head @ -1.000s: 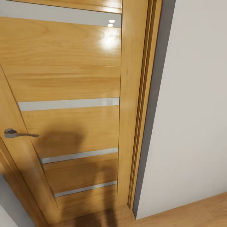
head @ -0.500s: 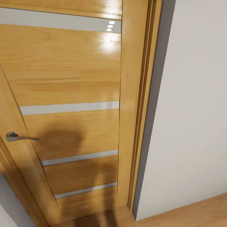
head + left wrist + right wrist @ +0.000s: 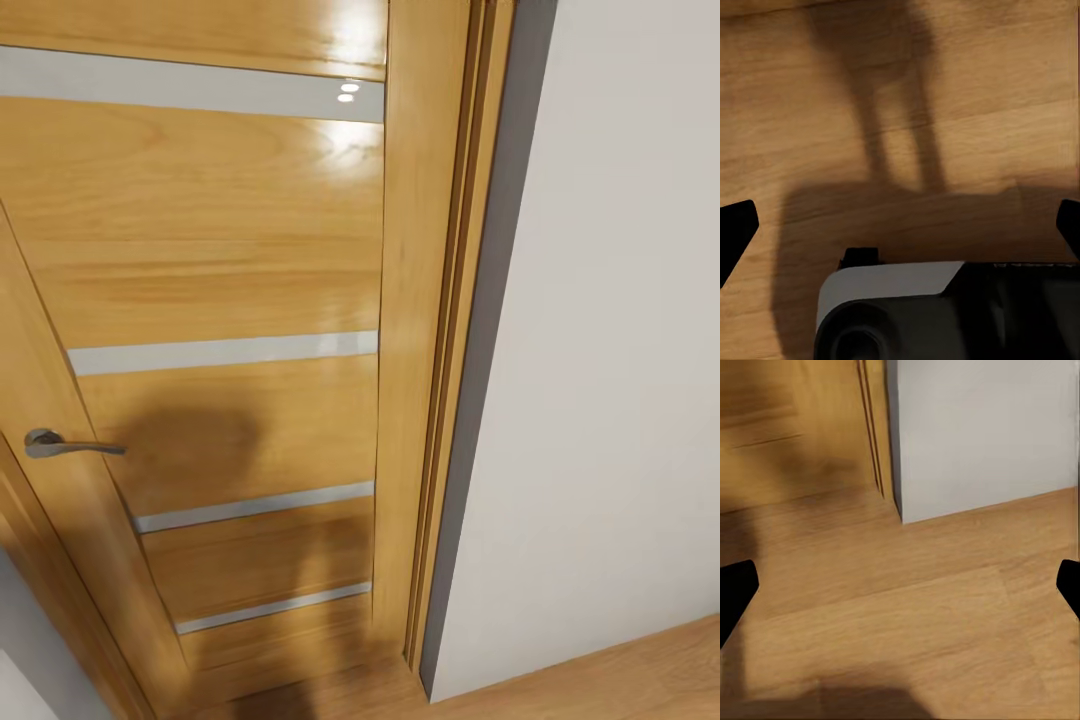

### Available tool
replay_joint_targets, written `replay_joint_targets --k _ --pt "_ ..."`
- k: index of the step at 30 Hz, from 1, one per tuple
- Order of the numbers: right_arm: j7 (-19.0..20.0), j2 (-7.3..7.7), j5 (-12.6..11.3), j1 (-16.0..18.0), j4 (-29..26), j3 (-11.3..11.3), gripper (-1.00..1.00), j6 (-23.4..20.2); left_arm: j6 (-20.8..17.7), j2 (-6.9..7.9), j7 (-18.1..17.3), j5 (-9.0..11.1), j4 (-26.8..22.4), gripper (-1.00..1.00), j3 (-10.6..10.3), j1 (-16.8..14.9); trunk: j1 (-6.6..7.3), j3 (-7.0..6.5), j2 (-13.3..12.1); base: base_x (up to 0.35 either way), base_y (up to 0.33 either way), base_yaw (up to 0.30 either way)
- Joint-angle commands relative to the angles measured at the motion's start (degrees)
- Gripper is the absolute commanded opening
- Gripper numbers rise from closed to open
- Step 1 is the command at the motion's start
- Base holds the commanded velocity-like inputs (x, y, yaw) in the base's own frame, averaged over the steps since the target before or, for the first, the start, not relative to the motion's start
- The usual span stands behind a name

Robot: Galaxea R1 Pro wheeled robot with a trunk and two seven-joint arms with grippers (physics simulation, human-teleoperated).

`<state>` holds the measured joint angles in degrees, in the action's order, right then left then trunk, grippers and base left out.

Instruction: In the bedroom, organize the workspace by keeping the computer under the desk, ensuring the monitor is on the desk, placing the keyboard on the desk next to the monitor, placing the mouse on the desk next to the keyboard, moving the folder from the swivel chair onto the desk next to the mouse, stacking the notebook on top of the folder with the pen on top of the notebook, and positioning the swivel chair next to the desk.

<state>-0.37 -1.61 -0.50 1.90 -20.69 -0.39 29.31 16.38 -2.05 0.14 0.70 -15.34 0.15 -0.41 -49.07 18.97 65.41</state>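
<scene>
- Robot's basically parked in front of a wooden door (image 3: 220,300) with a metal lever handle (image 3: 70,444), white wall (image 3: 620,350) on the right, wood floor (image 3: 907,607) underneath.
- Left claw (image 3: 900,225) and right claw (image 3: 900,592): tips spread wide apart, nothing held.
- None of the workspace stuff is in view, so can't tell its position, facing or long axis.
- My take: steer slowly, keep both arms tucked, and clear the door frame (image 3: 430,330) before turning.

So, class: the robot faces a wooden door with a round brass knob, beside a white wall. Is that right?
Not quite. The head view shows the wooden door has a silver lever handle, not a round brass knob. The white wall beside it is right.
</scene>
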Motion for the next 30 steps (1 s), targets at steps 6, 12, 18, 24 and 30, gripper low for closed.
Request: replay_joint_targets --k 6,12,18,24,30 --pt "0.0 0.04 0.1 0.0 -0.3 0.0 1.0 0.8 1.9 2.52 0.0 5.0 -1.6 1.0 3.5 0.0 1.1 -0.84 -2.0 0.0 0.0 0.0" --pt "0.0 -0.24 0.4 0.0 0.9 0.5 1.0 0.9 3.3 3.41 -0.4 7.2 -1.4 1.0 5.4 0.0 1.1 -0.84 -2.0 0.0 0.0 0.001" --pt "-0.1 -0.31 0.4 0.0 2.6 0.6 1.0 0.9 4.2 3.75 -0.6 5.1 0.1 1.0 4.7 0.0 1.1 -0.84 -2.0 0.0 0.0 0.179" --pt "-0.1 -0.32 0.7 0.0 2.8 0.7 1.0 0.9 5.5 5.2 -0.5 4.5 0.3 1.0 4.6 0.0 1.1 -0.84 -2.0 -0.015 0.0 0.244" --pt "-0.1 -0.35 1.0 0.0 2.9 0.8 1.0 0.9 6.1 5.44 -0.4 4.5 0.7 1.0 4.6 0.0 1.1 -0.84 -2.0 -0.236 0.0 0.252"
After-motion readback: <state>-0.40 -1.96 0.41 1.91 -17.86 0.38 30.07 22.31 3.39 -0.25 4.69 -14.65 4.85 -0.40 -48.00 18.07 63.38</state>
